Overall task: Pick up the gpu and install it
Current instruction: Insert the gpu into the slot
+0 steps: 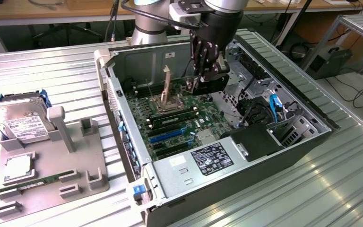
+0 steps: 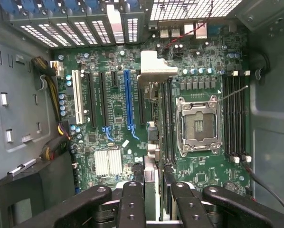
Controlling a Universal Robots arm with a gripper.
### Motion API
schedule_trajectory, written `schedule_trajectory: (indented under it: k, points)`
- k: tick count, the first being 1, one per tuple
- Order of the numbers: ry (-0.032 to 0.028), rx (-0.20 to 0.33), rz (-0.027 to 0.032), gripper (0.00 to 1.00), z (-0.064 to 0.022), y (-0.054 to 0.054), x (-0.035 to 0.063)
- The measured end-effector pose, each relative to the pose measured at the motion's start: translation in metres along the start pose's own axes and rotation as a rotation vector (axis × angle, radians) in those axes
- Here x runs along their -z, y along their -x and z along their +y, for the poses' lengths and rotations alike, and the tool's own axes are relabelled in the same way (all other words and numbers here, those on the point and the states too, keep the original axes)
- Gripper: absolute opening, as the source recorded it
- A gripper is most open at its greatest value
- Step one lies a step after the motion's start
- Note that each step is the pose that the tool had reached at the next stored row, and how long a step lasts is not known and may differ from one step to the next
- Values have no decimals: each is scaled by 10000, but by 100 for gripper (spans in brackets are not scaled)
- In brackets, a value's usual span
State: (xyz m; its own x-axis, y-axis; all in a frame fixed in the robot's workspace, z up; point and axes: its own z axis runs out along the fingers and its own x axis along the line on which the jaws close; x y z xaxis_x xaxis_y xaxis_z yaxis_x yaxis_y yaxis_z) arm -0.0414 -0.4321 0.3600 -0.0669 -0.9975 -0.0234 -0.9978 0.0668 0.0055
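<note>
Open PC case (image 1: 307, 124): hand (image 2: 154, 190) w/ gpu (image 2: 150, 178)

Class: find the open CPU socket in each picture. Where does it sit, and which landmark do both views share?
Exterior view: the CPU socket lies mid-motherboard inside the case, its cover plate lying flat.
Wrist view: the CPU socket sits between two banks of black memory slots.
Shared landmark: the blue expansion slot.
</note>
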Motion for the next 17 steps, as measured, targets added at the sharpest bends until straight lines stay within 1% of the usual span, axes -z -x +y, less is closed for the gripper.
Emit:
schedule_trajectory:
  k: [17]
  points:
    - [0, 0, 0, 27, -2, -46, -27]
